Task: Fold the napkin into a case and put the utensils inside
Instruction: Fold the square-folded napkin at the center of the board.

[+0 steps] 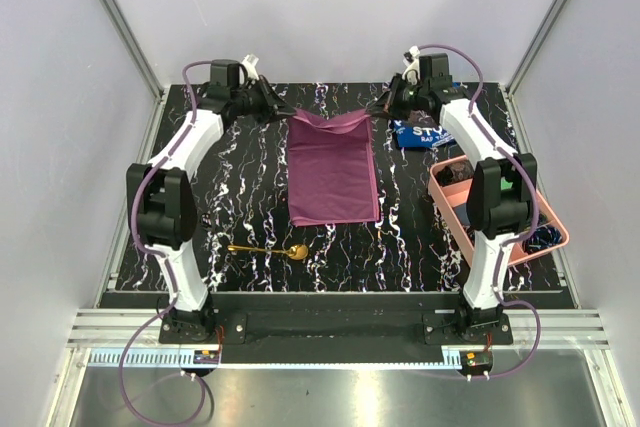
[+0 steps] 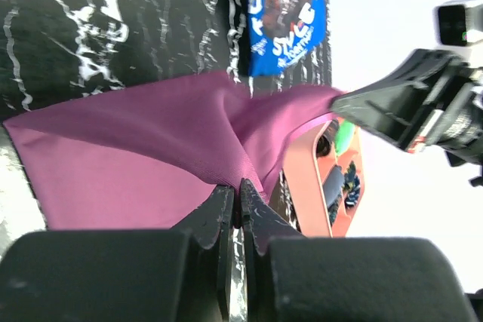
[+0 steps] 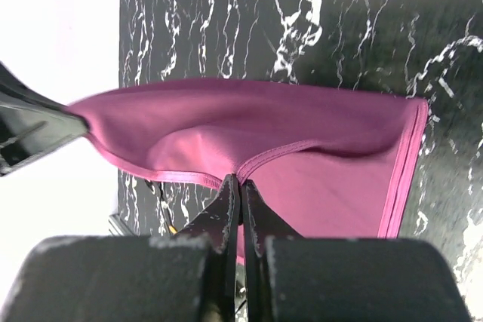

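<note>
**Operator:** Where is the napkin [image 1: 333, 172] lying, and what are the jaws doing?

**Technician:** It is lying at the centre of the desk [image 1: 250, 177] as a tall rectangle. The left jaws are pinching its 11 o'clock corner. The right jaws are pinching its 1 o'clock corner. Both corners are riding well above the desk, and the far hem is sagging between them.

**Operator:** How should this fold be carried out?

**Technician:** The step appears to be drawing the far hem toward 6 o'clock.
1. Travel both arms level and at a matching pace, so the hem is stretching straight.
2. Lay the hem square on the layer beneath.
3. Open the jaws only when the cloth is resting flat; the shiny fabric is likely to slip.

**Operator:** What is being counted on the desk?

**Technician:**
- One napkin.
- One gold spoon [image 1: 268, 249], lying apart from the napkin at its 7 o'clock and not yet inside any case.
- One pink compartment tray [image 1: 441, 194], at 3 o'clock.
- One blue printed cloth [image 1: 415, 135], at 2 o'clock.
- Two arms.
</note>
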`<state>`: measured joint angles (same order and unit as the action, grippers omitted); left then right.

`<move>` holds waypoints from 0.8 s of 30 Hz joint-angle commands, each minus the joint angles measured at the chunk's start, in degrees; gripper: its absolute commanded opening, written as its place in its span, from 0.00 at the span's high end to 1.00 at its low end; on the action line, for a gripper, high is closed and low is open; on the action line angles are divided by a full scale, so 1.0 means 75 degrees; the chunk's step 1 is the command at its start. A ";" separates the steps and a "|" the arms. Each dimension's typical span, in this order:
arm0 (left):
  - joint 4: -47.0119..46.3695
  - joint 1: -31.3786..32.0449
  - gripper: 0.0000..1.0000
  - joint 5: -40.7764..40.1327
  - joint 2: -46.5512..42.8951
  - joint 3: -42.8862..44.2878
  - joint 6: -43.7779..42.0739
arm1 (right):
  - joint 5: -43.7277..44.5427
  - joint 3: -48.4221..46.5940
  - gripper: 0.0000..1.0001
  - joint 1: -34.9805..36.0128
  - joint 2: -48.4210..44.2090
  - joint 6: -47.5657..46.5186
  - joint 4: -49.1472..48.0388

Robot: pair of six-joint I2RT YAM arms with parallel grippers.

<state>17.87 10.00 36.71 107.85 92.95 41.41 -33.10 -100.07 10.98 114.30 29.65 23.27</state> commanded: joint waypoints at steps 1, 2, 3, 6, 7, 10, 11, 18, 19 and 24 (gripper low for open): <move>0.0102 -0.0091 0.93 0.0367 0.0210 0.0136 -0.0072 | -0.0191 -0.0591 1.00 -0.0105 0.0369 0.0043 0.0414; 0.0102 -0.0079 0.93 0.0379 0.0093 0.0018 -0.0107 | -0.0238 -0.0533 1.00 -0.0093 0.0346 0.0055 0.0425; 0.0114 -0.0045 0.93 0.0379 -0.0024 -0.0192 -0.0107 | -0.0285 -0.0428 1.00 -0.0093 0.0253 0.0043 0.0425; 0.0090 0.0037 0.93 0.0391 -0.0597 -0.1187 -0.0201 | -0.0355 0.0275 1.00 -0.0082 -0.0097 0.0019 0.0402; 0.0079 0.0073 0.93 0.0391 -0.0785 -0.1491 -0.0294 | -0.0367 0.0741 1.00 -0.0082 -0.0215 0.0008 0.0378; 0.0055 0.0213 0.93 0.0250 -0.1523 -0.2850 -0.0481 | -0.0519 0.1760 1.00 -0.0082 -0.0754 0.0019 0.0191; 0.0055 0.0237 0.93 0.0180 -0.1838 -0.3167 -0.0494 | -0.0543 0.2020 1.00 -0.0070 -0.1011 0.0031 0.0133; -0.0565 0.0741 0.94 0.0004 -0.2486 -0.5277 -0.0213 | -0.0637 0.3837 1.00 0.0035 -0.1599 0.0055 -0.0500; -0.0659 0.0776 0.94 -0.0019 -0.2509 -0.5396 -0.0178 | -0.0672 0.3932 1.00 0.0024 -0.1599 0.0043 -0.0501; -0.0800 0.0846 0.94 -0.0207 -0.2498 -0.5807 -0.0142 | -0.0649 0.4482 1.00 0.0083 -0.1635 0.0019 -0.0735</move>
<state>15.25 16.27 36.77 91.20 50.85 40.29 -37.30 -68.66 11.27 104.68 30.22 21.41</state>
